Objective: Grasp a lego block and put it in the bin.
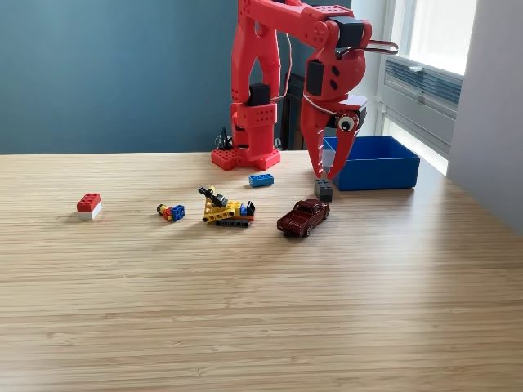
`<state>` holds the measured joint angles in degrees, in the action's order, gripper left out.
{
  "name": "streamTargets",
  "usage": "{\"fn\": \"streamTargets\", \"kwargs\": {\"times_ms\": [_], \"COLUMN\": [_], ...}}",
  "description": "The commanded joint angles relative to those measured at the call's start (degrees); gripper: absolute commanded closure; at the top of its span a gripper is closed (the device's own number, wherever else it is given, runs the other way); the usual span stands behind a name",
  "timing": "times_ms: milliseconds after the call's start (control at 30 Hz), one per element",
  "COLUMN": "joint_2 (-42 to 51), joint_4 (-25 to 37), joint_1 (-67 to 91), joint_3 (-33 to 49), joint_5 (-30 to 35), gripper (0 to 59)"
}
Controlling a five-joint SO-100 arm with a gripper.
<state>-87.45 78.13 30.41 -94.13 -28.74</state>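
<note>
I see my gripper (328, 173) nearly closed, tips down just above the grey block (324, 190), right of frame centre, bin (384, 172) beside

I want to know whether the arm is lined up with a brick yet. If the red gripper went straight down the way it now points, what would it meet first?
Most likely the small dark grey lego block on the wooden table: the red gripper hangs tips-down just above it, jaws nearly closed. Depth is unclear from this single view.

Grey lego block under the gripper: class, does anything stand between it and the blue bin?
Nothing visible does. The grey lego block sits just off the exterior view's left of the bin, bare table between. The gripper hangs nearly closed right above it; the red car lies nearer the camera.
</note>
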Motion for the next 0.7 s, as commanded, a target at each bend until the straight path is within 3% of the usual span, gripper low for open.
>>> {"fn": "streamTargets", "kwargs": {"times_ms": [33,333,700], "joint_2": [-5.8,-5.8,-5.8], "joint_4": [-0.2,-0.2,-1.3], "joint_1": [1.2,2.4,2.5], "joint_3": [1.2,1.2,3.5], "joint_5": [0.4,3.5,37.5], "gripper": [54.9,54.9,52.4]}}
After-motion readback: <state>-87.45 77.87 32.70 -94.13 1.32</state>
